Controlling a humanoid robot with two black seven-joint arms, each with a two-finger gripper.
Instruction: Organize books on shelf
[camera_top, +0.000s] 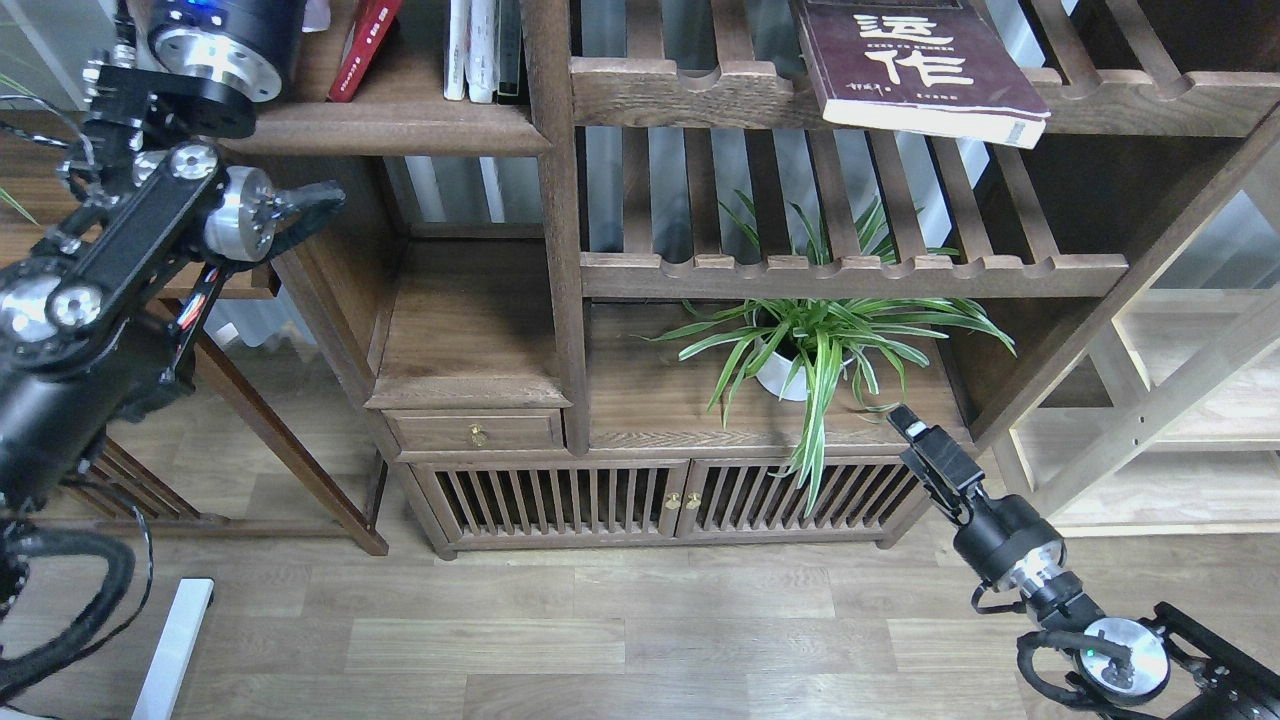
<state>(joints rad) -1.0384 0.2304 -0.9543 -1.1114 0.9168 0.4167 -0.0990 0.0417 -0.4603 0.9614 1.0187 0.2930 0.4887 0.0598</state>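
The red book (358, 52) leans on the dark solid shelf (400, 128) at the top left, next to thin white-spined volumes (478, 50). The maroon book (915, 65) with white characters lies flat on the upper slatted rack, its corner hanging over the front rail. A pale sliver (316, 12) shows at the top edge beside my left arm's wrist (215, 45); I cannot tell whether it is the pale book. My left gripper is out of view above the frame. My right gripper (905, 420) is low, by the plant's leaves, holding nothing; its fingers cannot be told apart.
A potted spider plant (800, 355) stands on the low cabinet top (650, 410). Slatted racks (850, 272) span the middle and top right. A drawer (478, 432) and slatted doors are below. A wooden side table (250, 285) is at left. A white post (175, 640) lies on the floor.
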